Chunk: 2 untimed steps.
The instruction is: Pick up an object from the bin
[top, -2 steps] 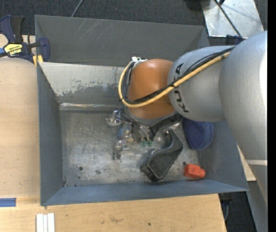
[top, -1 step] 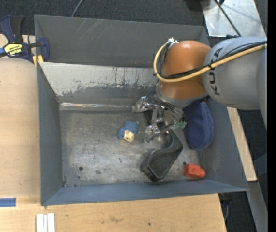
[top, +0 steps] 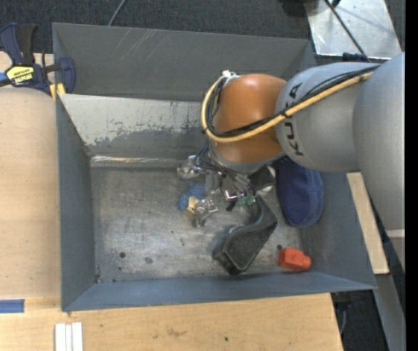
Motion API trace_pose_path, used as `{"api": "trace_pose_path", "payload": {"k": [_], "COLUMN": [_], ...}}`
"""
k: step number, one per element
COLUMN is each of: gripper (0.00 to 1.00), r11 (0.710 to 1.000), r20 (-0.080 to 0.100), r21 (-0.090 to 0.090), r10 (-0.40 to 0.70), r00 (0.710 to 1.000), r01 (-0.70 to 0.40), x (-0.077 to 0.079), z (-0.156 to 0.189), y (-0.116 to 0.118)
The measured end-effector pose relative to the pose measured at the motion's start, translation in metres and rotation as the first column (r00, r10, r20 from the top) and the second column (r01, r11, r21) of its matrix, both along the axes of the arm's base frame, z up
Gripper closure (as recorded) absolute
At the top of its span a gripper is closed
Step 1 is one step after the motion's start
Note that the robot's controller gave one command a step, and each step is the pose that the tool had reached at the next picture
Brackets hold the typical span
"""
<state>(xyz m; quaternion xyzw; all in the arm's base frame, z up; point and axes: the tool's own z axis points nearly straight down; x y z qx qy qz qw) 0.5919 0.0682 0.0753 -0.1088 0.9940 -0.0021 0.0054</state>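
The gripper (top: 207,205) hangs low at the centre of the bin (top: 73,196), just over a small blue thing (top: 189,199); whether it is clenched or released cannot be told. A black curved piece (top: 247,243) and a small red block (top: 294,259) lie to the lower right, and a dark blue soft lump (top: 301,192) to the right.

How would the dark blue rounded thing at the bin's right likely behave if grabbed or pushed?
The dark blue thing looks plump and fuzzy, so probably soft: likely to squash and sag, not stay stiff. Its matte surface suggests little slip. Lying flat on the bin floor, it seems unlikely to roll.
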Motion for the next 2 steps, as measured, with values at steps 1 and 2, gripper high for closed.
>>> {"api": "trace_pose_path", "payload": {"k": [1,2], "gripper": [1.0,1.0], "r11": [1.0,0.982], "r20": [0.012,0.001], "r21": [0.007,-0.002], "r10": [-0.005,0.19], "r00": [1.0,0.982], "r01": [0.005,-0.19], "x": [0.003,0.006], "z": [0.002,0.161], "y": [0.001,-0.098]}}
